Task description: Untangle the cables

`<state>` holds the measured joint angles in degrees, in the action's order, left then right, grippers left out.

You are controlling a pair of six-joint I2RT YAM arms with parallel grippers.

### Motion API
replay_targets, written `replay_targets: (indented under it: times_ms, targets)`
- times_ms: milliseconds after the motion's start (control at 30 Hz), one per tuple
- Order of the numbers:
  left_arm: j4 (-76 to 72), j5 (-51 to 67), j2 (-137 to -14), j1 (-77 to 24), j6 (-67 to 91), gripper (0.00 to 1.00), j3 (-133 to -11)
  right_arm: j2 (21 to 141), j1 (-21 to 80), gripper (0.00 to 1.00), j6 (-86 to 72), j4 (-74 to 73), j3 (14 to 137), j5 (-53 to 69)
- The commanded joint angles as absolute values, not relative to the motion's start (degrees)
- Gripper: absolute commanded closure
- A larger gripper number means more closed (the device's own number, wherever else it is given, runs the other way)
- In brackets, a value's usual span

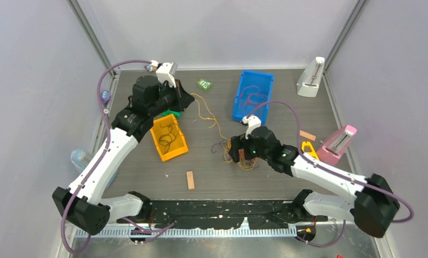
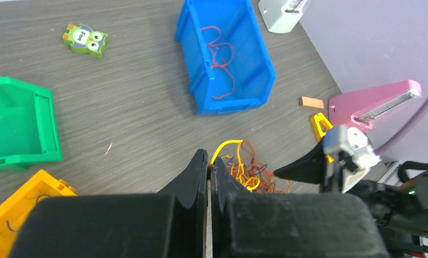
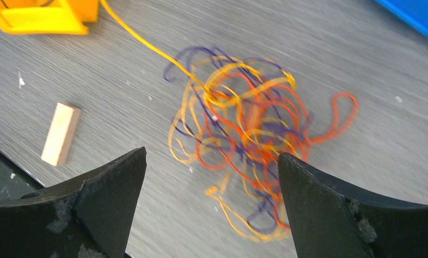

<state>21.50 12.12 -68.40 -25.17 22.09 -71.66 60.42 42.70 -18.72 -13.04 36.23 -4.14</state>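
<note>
Left arm is stretching toward the far left corner of the desk [image 1: 217, 177], its left gripper [image 2: 208, 161] clamping a yellow cable [image 2: 225, 144]; the right gripper [image 3: 212, 154] is hovering wide apart over the tangled cables [image 3: 255, 123].

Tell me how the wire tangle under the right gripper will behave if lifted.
Probably floppy and light: the tangle is hair-thin looping strands, so it should sag. Its interlocked loops suggest it lifts as one clump, dragging the yellow strand pinched by the left gripper.

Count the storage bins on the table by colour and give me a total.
Blue bin: 1
Orange bin: 1
Green bin: 1
Total: 3
</note>
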Motion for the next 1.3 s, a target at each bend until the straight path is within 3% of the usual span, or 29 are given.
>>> replay_targets:
  times_ms: [0,200,267,300,367,500,567,667,733,900,1033,1267]
  targets:
    - [22.3,14.2,-69.0,-25.1,21.6,1.0,-77.9,70.0,46.2,0.04,-16.2,6.7,39.5,-8.1]
    - [25.4,12.1,-71.4,-23.4,22.5,1.0,-88.4,85.9,46.9,0.15,-23.8,2.2,44.5,-19.8]
    - [25.9,12.0,-72.1,-19.7,23.5,1.0,-92.4,87.6,46.9,0.28,-28.5,-1.7,43.1,-24.8]
    - [26.0,12.1,-72.5,-17.3,24.8,1.0,-94.3,87.8,46.8,0.41,-31.2,-3.8,43.0,-26.5]
    - [26.4,12.1,-73.6,-11.9,27.7,1.0,-97.6,86.2,46.6,0.58,-35.8,-9.7,42.2,-32.0]
    - [27.2,11.7,-76.8,-4.0,30.6,1.0,-103.3,75.4,43.7,0.75,-41.6,-16.6,36.2,-36.4]
    - [27.5,12.1,-78.3,-1.6,31.8,1.0,-104.4,68.2,40.6,0.76,-42.4,-17.8,32.4,-36.0]
    - [26.8,13.3,-80.0,-0.3,32.7,1.0,-104.4,58.9,35.6,0.65,-41.2,-19.3,27.9,-32.7]
    - [27.1,12.9,-80.9,1.3,32.0,1.0,-104.6,53.1,32.2,0.65,-39.7,-20.4,26.7,-30.5]
    - [26.1,16.3,-83.9,1.3,32.3,1.0,-104.2,44.0,29.6,0.87,-35.1,-19.8,27.8,-25.0]
    - [26.1,21.5,-86.1,-2.1,31.1,1.0,-102.9,44.0,29.5,0.93,-30.0,-17.0,30.8,-17.0]
    - [30.1,14.5,-83.1,-9.8,24.3,1.0,-90.8,47.1,29.5,0.95,-22.9,-17.9,36.3,-6.4]
